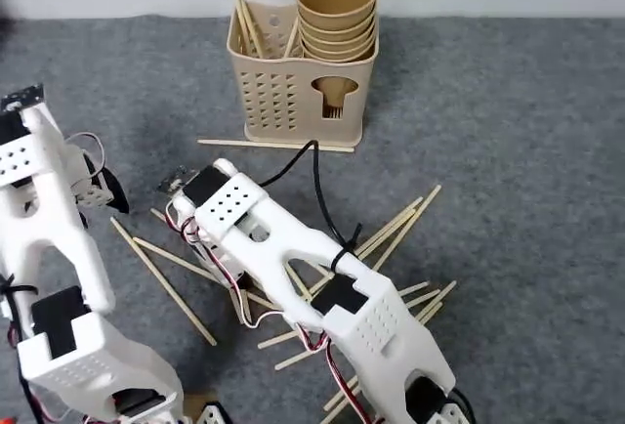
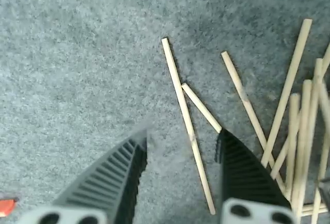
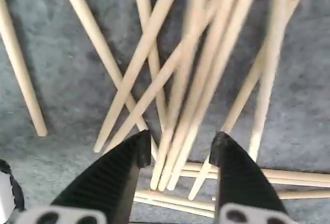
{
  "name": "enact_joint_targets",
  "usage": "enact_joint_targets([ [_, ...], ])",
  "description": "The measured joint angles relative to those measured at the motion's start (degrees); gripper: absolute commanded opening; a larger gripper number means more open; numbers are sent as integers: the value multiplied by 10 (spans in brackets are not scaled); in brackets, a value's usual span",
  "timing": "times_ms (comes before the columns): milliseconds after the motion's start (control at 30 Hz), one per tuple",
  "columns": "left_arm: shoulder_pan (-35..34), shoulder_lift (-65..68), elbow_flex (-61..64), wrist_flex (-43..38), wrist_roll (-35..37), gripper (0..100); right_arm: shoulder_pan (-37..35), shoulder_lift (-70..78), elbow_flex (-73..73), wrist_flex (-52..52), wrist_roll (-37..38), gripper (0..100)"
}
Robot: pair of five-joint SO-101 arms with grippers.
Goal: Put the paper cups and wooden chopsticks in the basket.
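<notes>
Nearest, the right gripper was held over a crossed pile of loose chopsticks on the grey mat, fingers spread, nothing grasped. The left gripper was likewise released, and a long chopstick was seen on the mat below, between its fingers. The paper cups were stacked in the basket beside upright chopsticks. A single chopstick was laid just before the basket.

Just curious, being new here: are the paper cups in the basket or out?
In. The stacked paper cups stand upright inside the basket.
</notes>
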Motion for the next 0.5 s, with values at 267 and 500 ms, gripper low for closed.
enact_joint_targets([
  [267, 0, 0, 0, 0, 0, 206, 12, 0, 0, 0, 20, 180],
  [500, 0, 0, 0, 0, 0, 206, 15, 37, -4, -11, 29, 180],
])
